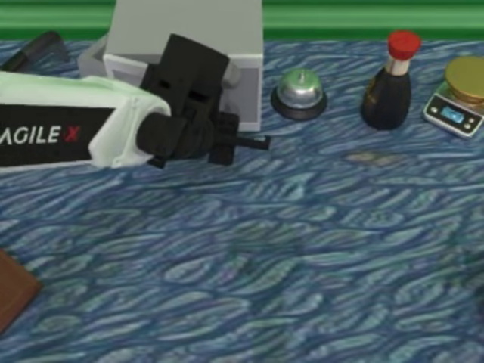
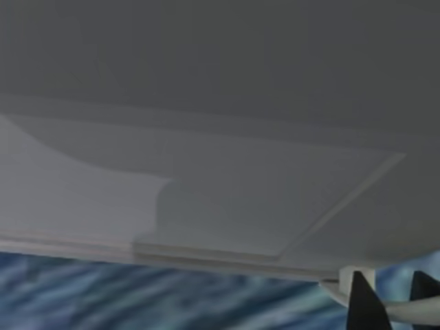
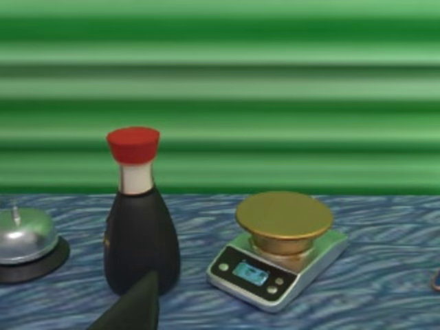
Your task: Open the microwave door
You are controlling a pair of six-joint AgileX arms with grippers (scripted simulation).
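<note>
The left gripper (image 1: 189, 76) presses against the boxy light-grey microwave (image 1: 227, 53) at the surface's (image 1: 265, 265) back left; I cannot tell its finger gap. Only the left wrist view shows the flat, smooth microwave door (image 2: 227, 199) close up. Right arm unseen from above.

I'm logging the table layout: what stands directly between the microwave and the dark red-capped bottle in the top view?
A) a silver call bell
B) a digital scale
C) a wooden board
A: the silver call bell sits right of the microwave and left of the red-capped bottle.
</note>
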